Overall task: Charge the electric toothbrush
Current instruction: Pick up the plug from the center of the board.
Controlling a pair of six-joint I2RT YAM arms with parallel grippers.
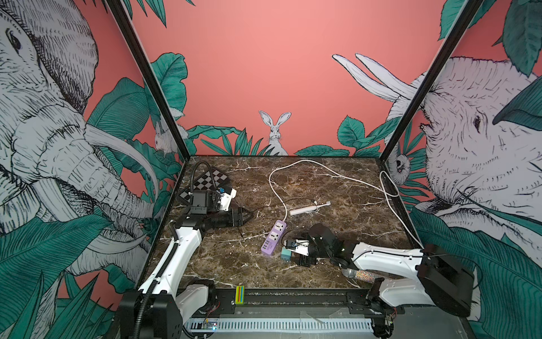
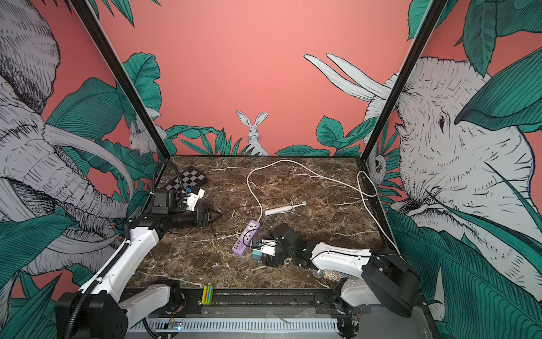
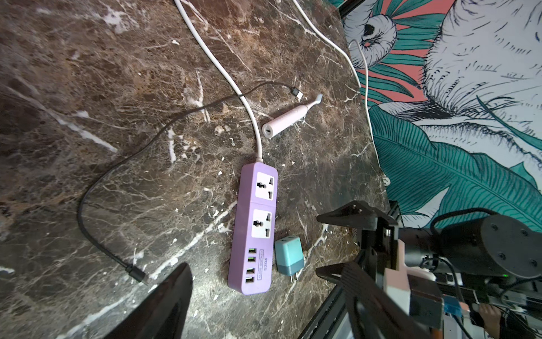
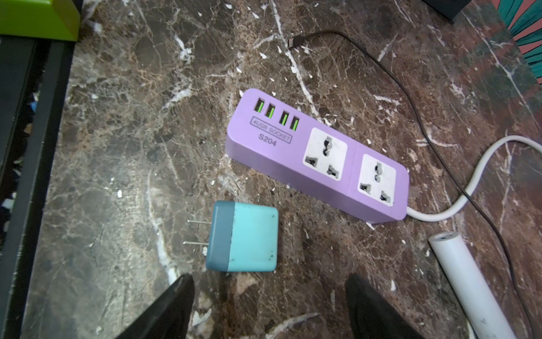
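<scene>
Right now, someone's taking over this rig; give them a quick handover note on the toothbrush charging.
Left tool open, empty, near the black cable.
Right tool open, empty, by the teal adapter.
Electric toothbrush lies beyond the purple power strip; adapter beside the strip, unplugged; both cable ends loose.
Done: nothing connected.
Remaining: probably power the cable, then plug it into the toothbrush.

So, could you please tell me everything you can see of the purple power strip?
The power strip is a long lilac block of smooth plastic with rounded corners, lying flat on the marble table, face up. It has two white sockets and, at one end, four green USB ports by a printed label, 4USB SOCKET S204. Nothing is plugged in. A thick white cord leaves the other end. A teal plug adapter lies beside the USB end, close but apart.
</scene>
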